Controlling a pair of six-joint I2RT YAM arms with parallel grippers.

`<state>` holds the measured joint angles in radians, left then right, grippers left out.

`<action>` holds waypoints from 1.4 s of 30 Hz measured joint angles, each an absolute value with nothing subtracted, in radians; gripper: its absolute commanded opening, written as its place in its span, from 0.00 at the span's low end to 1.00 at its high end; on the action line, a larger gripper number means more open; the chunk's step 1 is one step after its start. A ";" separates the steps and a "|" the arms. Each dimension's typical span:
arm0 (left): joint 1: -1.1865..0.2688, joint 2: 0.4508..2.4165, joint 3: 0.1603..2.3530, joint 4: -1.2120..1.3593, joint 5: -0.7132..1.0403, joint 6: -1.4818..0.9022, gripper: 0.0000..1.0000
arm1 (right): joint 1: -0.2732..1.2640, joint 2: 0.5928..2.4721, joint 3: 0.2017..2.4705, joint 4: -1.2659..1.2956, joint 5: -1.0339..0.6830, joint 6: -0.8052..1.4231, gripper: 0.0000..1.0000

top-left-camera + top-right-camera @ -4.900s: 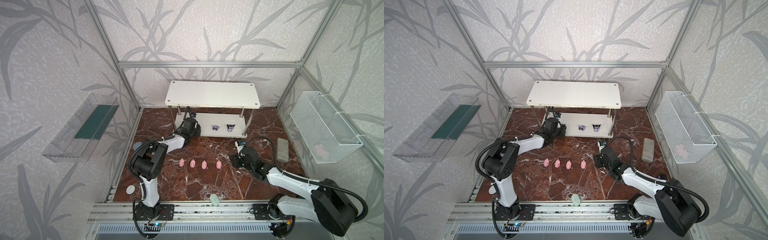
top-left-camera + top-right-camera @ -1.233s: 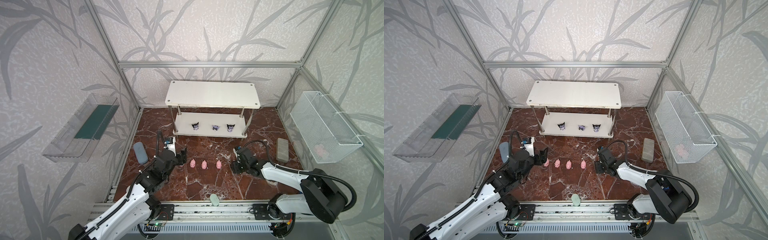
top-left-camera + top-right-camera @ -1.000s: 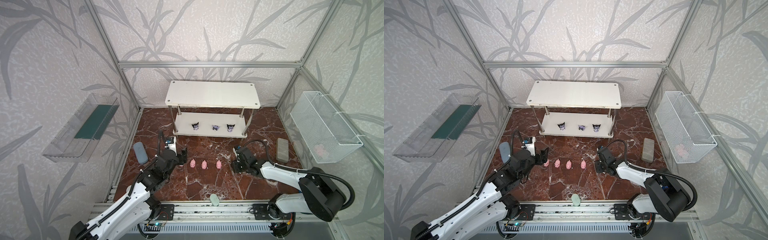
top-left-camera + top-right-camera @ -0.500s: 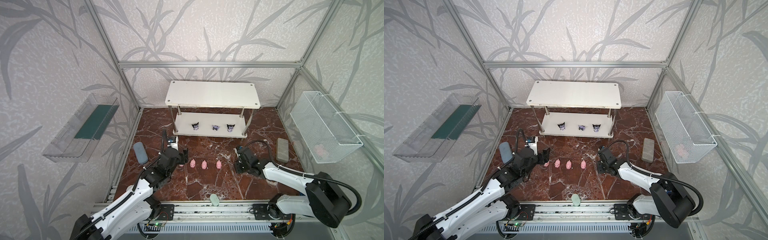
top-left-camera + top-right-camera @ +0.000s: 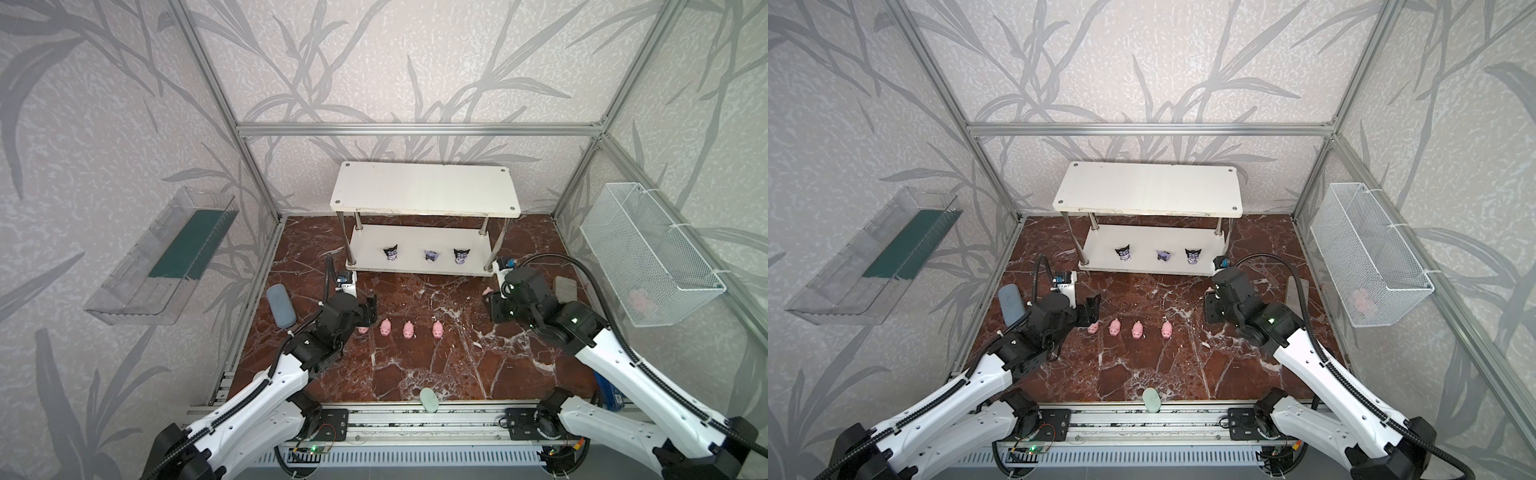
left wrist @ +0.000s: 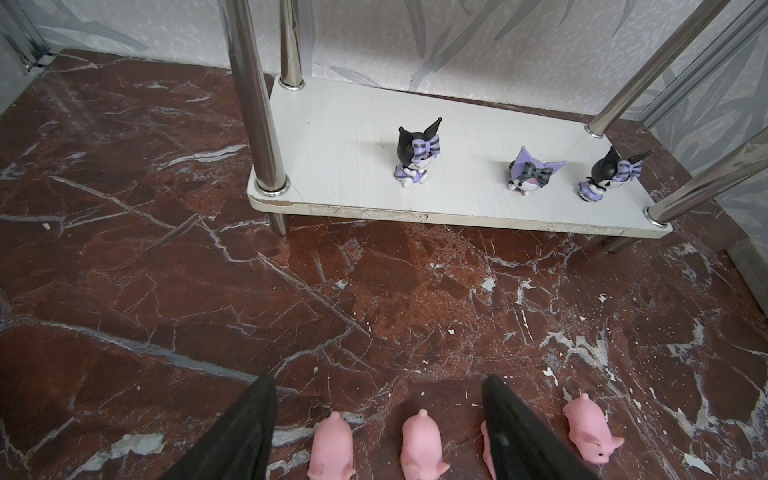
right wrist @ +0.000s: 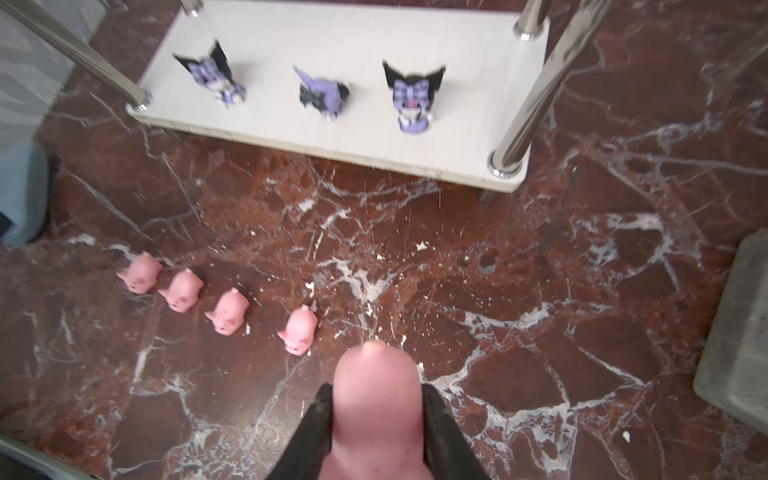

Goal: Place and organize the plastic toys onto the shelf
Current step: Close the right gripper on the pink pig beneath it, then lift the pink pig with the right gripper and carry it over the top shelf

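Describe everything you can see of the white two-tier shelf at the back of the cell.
The shelf is a white rack of two flat rectangular boards joined by four shiny silver posts, with short feet lifting the lower board off the red marble floor. It stands upright and level, close to the back wall. The top board is bare. Three black-and-purple figurines sit in a spaced row on the lower board, whose front edge looks chipped in the left wrist view.

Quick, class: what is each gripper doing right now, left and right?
Left gripper: open, holding nothing.
Right gripper: closed on a pink pig.
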<state>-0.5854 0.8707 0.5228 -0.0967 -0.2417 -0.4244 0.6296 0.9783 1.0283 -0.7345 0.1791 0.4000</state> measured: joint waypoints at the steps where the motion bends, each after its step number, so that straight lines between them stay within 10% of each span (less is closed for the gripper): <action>1: -0.582 0.876 0.523 -0.097 -0.238 -0.428 0.76 | 0.630 0.984 1.079 -0.761 0.186 0.397 0.34; 29: -0.561 0.911 0.477 -0.014 -0.120 -0.481 0.76 | 0.490 1.836 2.468 -1.073 0.286 0.167 0.37; 42: -0.556 0.913 0.461 0.009 -0.097 -0.500 0.76 | 0.339 2.006 2.547 -1.158 0.207 0.198 0.37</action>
